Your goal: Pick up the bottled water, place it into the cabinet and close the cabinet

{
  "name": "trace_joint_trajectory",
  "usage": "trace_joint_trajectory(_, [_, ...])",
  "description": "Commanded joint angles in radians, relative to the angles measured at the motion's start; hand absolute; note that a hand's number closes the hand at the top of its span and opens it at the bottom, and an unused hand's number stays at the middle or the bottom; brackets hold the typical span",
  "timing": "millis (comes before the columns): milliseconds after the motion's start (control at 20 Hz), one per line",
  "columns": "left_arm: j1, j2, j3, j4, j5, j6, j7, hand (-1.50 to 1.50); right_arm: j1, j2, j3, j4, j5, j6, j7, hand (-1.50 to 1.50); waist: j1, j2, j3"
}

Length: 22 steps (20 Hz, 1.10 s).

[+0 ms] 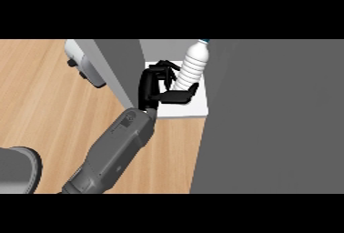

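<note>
Since the big grey cabinet door [275,118] fills the view's right side, the open white-floored cabinet [184,111] shows only as a narrow gap. Light wooden surface [40,109] lies left. One grey forearm reaches in; which hand [161,88] it is, can't tell. Clear ribbed plastic water bottle [193,63] is held tilted over the white floor, just right of the fingers, thumb curled at its base. No readable label.

You have only one view, from the robot's head. It looks steeply down at the wooden counter [40,104] and into the open cabinet [269,113], whose grey wall fills the right side. The camera is near: a grey forearm [114,154] comes in from the lower edge and crosses the middle of your view.
</note>
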Motion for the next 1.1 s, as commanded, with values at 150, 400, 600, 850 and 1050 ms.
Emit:
trace_joint_trajectory(150, [-0.136, 0.0, 0.012, 0.211, 0.03, 0.076, -0.066, 1.5, 0.007, -0.003, -0.045, -0.038, -0.021, 0.017, -0.008, -1.5, -0.006, 0.004, 0.0])
trace_joint_trajectory(400, [-0.161, 0.0, 0.023, 0.31, 0.061, 0.125, -0.105, 1.5, 0.092, -0.071, -0.068, -0.158, -0.083, 0.063, 0.004, -1.5, -0.028, 0.004, 0.001])
trace_joint_trajectory(600, [-0.241, 0.0, 0.065, 0.437, 0.048, 0.13, -0.168, 1.5, 0.048, -0.04, -0.05, -0.071, -0.063, 0.063, -0.027, -1.5, -0.037, 0.015, 0.0])
trace_joint_trajectory(850, [-0.267, 0.002, 0.098, 0.536, 0.019, 0.094, -0.218, 1.5, 0.105, -0.043, -0.04, -0.076, -0.049, 0.072, -0.066, -1.5, -0.032, 0.012, 0.0])
trace_joint_trajectory(1050, [-0.316, 0.0, 0.062, 0.58, 0.005, 0.129, -0.186, -1.5, 0.054, -0.017, -0.028, -0.038, -0.054, 0.075, -0.077, -1.5, -0.059, 0.022, -0.001])
